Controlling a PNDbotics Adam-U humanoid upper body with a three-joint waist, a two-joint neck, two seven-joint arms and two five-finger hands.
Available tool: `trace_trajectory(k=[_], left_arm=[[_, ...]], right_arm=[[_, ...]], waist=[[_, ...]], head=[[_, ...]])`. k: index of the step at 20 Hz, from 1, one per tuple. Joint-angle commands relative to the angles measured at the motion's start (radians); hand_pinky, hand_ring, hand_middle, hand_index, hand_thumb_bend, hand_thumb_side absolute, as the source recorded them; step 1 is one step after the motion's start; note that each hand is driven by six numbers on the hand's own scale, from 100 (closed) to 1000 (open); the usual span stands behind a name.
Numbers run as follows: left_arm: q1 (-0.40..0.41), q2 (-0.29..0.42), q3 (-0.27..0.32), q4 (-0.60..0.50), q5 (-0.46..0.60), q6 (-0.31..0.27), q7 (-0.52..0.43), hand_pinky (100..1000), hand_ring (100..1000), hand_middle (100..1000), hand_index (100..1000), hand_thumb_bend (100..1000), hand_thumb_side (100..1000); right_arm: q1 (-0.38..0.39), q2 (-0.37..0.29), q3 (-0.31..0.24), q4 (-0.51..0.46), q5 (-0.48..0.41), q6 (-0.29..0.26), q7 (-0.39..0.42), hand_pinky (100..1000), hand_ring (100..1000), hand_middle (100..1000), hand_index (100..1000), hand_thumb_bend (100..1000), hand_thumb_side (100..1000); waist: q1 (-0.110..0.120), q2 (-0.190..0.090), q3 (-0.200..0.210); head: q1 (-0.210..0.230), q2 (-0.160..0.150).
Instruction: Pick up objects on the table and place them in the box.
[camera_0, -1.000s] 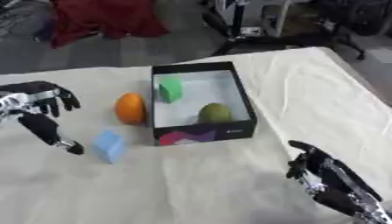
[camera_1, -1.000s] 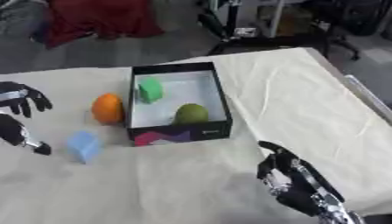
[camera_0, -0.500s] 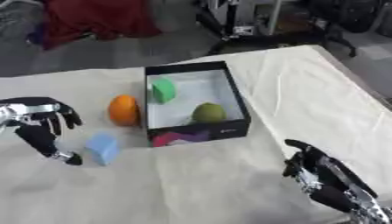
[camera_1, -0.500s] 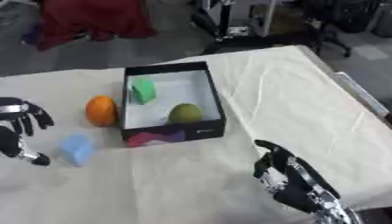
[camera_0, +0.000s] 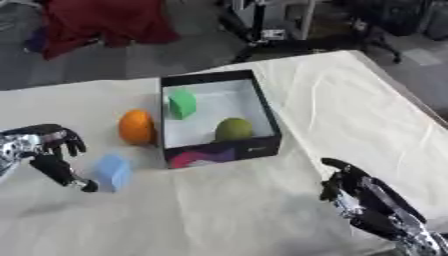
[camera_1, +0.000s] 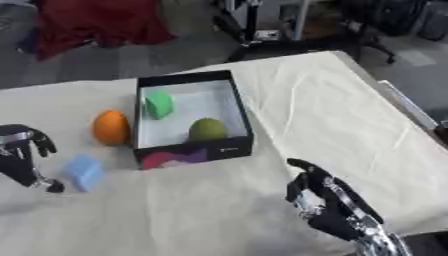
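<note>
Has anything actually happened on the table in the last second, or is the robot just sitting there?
Very little. The left robot hand has come down beside the blue block, not yet holding it. The whole picture shifted, so the camera tilted. The orange ball beside the box, the green block and olive ball inside it, and the right robot hand stayed put.

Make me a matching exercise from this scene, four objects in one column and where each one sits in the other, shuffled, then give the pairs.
Column one:
1. green block
2. olive ball
3. orange ball
4. blue block

Column two:
A. on the cloth, next to the left hand
B. inside the box, by its near wall
C. on the cloth, against the box's left wall outside
D. inside the box, at its far left side

Pairs: 1-D, 2-B, 3-C, 4-A
</note>
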Motion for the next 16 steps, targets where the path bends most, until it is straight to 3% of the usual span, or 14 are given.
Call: trace_trajectory(k=[1,10,16], left_arm=[[-0.012,-0.002,0.002,-0.021,-0.045,0.028,-0.015,663,605,682,792,790,343],[-0.03,-0.05,-0.023,-0.022,-0.107,0.04,0.013,655,592,677,791,811,351],[-0.036,-0.078,-0.04,-0.009,-0.121,0.037,0.016,643,575,661,790,763,342]], right_arm=[[-0.008,-0.013,-0.002,-0.012,-0.001,0.0,0.001,838,557,483,925,100,470],[-0.009,-0.014,-0.001,-0.013,-0.003,-0.001,0.001,838,557,483,925,100,470],[-0.01,-0.014,0.0,-0.013,-0.005,-0.001,0.002,838,557,483,925,100,470]], waist=[[0.01,-0.009,-0.001],[0.007,-0.011,-0.002],[0.006,-0.012,-0.005]], head=[[-0.005,-0.002],[-0.011,-0.002],[-0.014,-0.002]])
